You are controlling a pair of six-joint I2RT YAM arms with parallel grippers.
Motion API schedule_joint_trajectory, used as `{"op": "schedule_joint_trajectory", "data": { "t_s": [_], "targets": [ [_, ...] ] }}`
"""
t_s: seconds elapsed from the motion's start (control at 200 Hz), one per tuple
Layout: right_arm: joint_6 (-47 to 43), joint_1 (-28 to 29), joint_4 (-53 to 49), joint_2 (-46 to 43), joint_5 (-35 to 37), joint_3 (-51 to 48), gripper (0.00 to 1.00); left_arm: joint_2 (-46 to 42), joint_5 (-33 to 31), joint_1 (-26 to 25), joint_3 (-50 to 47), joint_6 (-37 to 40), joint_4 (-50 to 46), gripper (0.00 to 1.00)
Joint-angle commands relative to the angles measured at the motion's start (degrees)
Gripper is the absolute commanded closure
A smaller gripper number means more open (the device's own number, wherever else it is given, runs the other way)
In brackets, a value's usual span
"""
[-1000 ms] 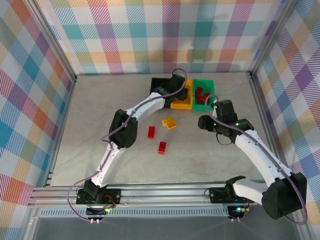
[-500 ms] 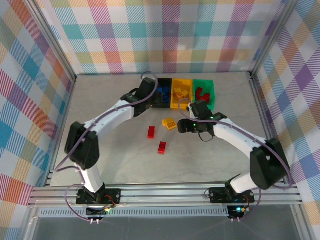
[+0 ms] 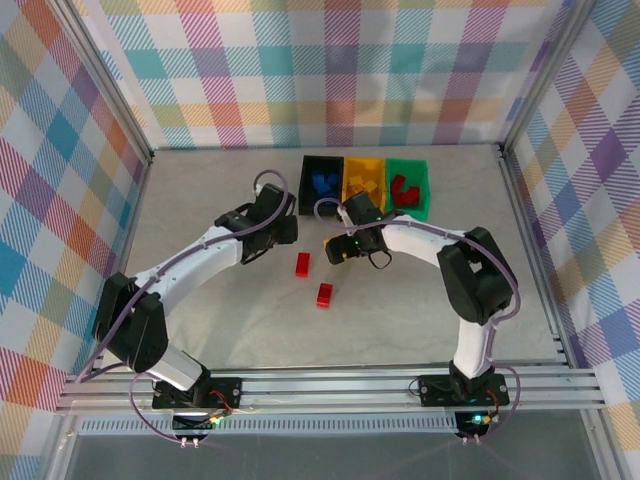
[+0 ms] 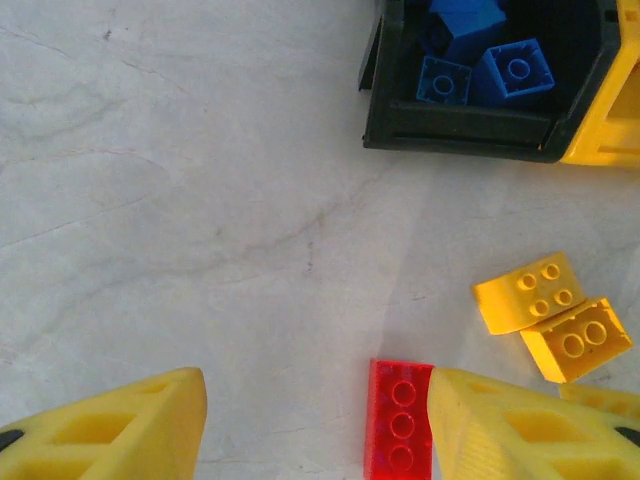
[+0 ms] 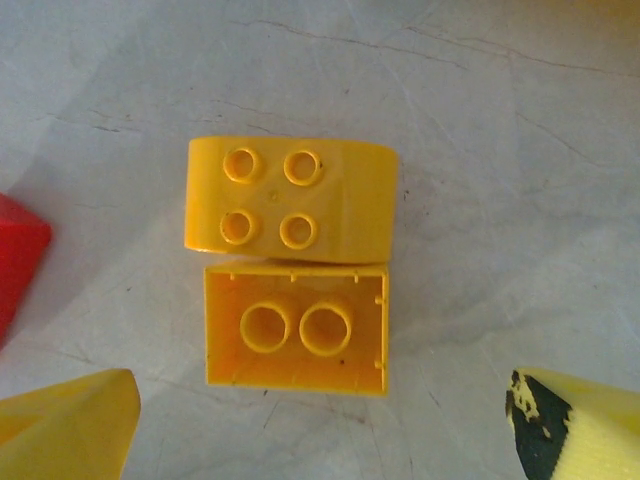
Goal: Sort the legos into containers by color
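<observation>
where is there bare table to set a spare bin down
Bare table: back left, between the left wall and the left arm; also the near strip between the red bricks and the front rail. Crowded: in front of the black bin and yellow bin, where the left gripper and right gripper hang open by the yellow bricks.

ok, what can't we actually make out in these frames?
- Top external: the right end effector covers most of the two loose yellow bricks.
- Top external: brick counts in the black bin, yellow bin and green bin are too small to tell.
- Left wrist: a finger hides the long red brick's right edge.
- Right wrist: a red corner is cut off by the left edge.
</observation>
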Motion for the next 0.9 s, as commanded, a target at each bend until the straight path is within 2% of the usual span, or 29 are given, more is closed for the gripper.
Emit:
{"op": "schedule_joint_trajectory", "data": {
  "t_s": [0.0,0.165,0.385,0.685,0.895],
  "targets": [
    [-1.8,0.7,-1.0,1.7,0.5,2.5,0.09,-2.1,-1.1,0.0,0.2,-1.0,-2.3,0.40],
    [-0.9,0.7,-1.3,3.8,1.7,3.8,0.18,-2.6,-0.8,0.0,0.3,-0.7,-2.6,0.40],
    [-1.3,1.1,-1.6,5.8,1.4,4.8,0.25,-3.7,-1.4,0.0,-0.3,-0.5,-3.6,0.40],
    [-1.3,1.2,-1.8,4.8,2.9,4.9,0.56,-4.4,-1.4,0.1,0.0,-0.2,-4.3,0.40],
    [-2.0,0.6,-4.9,1.0,5.7,6.7,0.60,-4.5,-0.3,0.1,0.0,0.0,-4.1,0.40]
  ]
}}
